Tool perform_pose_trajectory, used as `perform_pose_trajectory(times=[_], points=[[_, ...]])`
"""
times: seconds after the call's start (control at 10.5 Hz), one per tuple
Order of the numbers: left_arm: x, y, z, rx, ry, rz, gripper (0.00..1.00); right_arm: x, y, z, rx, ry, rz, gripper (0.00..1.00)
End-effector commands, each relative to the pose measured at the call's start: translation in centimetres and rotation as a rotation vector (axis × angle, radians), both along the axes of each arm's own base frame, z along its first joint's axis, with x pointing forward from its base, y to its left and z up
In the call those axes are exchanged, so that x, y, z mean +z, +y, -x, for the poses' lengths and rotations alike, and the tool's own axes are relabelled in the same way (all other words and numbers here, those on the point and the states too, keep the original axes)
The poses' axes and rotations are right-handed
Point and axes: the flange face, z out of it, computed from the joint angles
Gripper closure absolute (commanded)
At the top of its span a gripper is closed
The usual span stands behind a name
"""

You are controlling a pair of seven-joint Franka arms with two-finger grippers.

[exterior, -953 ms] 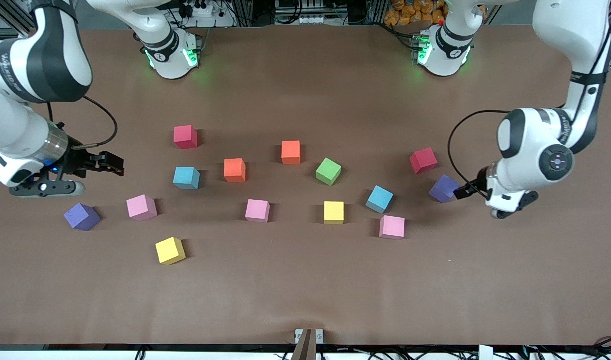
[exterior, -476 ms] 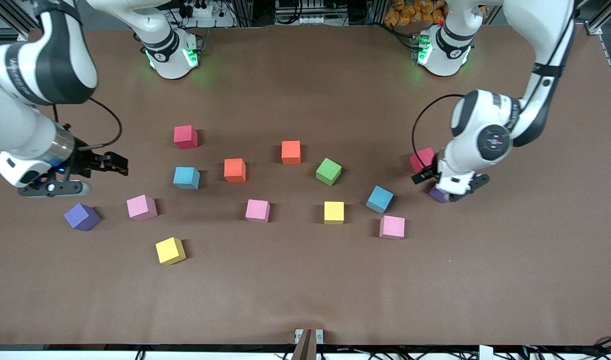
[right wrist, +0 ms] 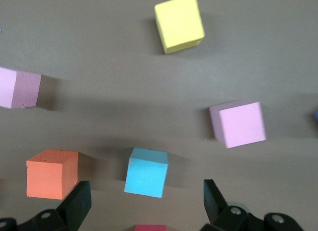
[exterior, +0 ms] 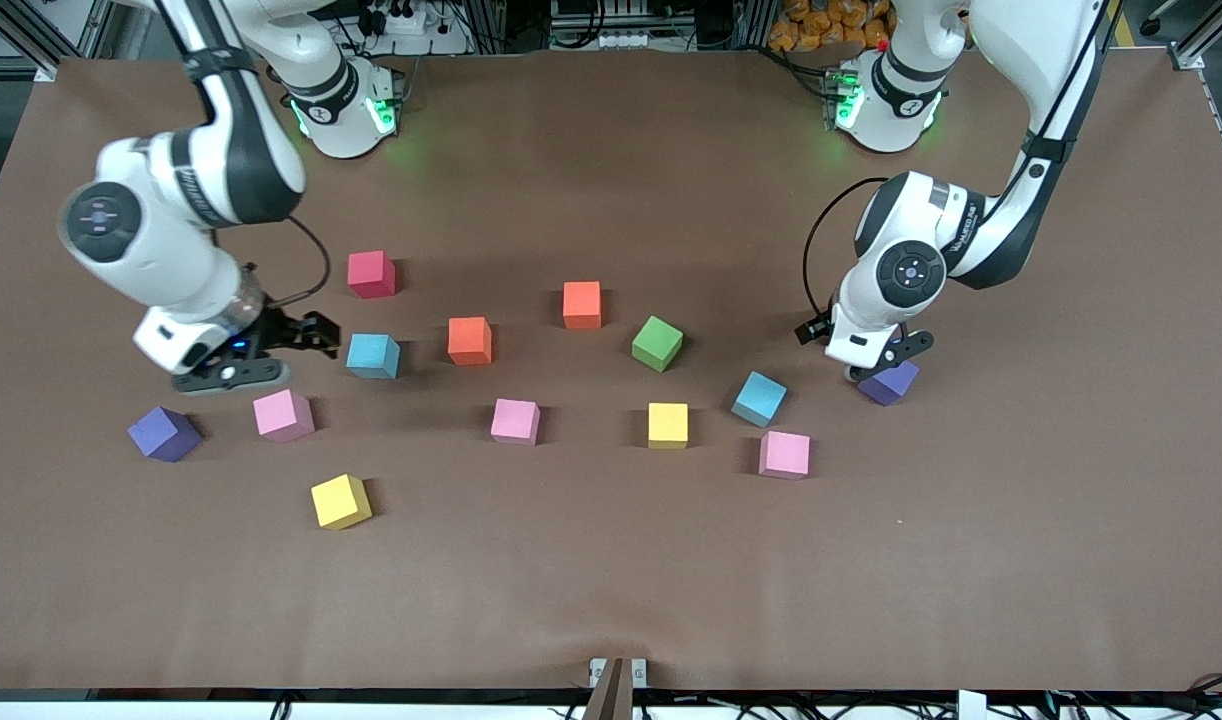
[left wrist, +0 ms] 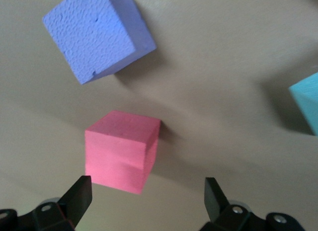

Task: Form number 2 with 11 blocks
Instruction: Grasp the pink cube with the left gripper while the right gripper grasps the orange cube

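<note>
The blocks lie scattered and apart on the brown table; no number 2 is in view. My left gripper (left wrist: 146,198) hangs open over a red block (left wrist: 121,159), which the left hand (exterior: 876,335) hides in the front view. My right gripper (right wrist: 145,198) is open over a light blue block (right wrist: 146,172) (exterior: 373,355). Also lying loose are a red block (exterior: 371,273), two orange blocks (exterior: 469,340) (exterior: 582,304), a green one (exterior: 657,343), another light blue (exterior: 759,398), two yellow (exterior: 668,425) (exterior: 340,501) and three pink (exterior: 283,415) (exterior: 515,421) (exterior: 784,454).
One purple cube (exterior: 889,382) sits right beside the left hand, nearer to the front camera than the red block under it. Another purple cube (exterior: 164,433) lies toward the right arm's end. A wide bare strip of table (exterior: 611,580) runs along the front edge.
The left arm has swung in from its end of the table to hang over the red block. The right arm has moved inward to the light blue block. Both grippers stayed open.
</note>
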Motion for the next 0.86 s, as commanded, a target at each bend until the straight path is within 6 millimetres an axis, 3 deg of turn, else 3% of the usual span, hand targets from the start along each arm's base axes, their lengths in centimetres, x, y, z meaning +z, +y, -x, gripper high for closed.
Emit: perform_pose_trajectory(times=[0.0,0.38,0.67,0.76], points=[[-0.4,1.2,1.4,0.003,-0.047,-0.008,0.0,-1.4,2.4,3.1,-0.036,-0.02,-0.023,0.0],[-1.7,2.7,1.6,-0.027,-0.076,-0.018,0.0,-5.2,5.2,4.7,-0.028,0.014,-0.014,0.0],[-3.1,3.7,1.9,-0.034,-0.077,-0.023,0.0,-9.2,9.9,5.5,-0.09,0.012,-0.022,0.0],[-3.8,3.8,2.9,-0.034,-0.117,0.003,0.0,-10.8,11.3,6.0,-0.102,0.025,-0.039,0.0]])
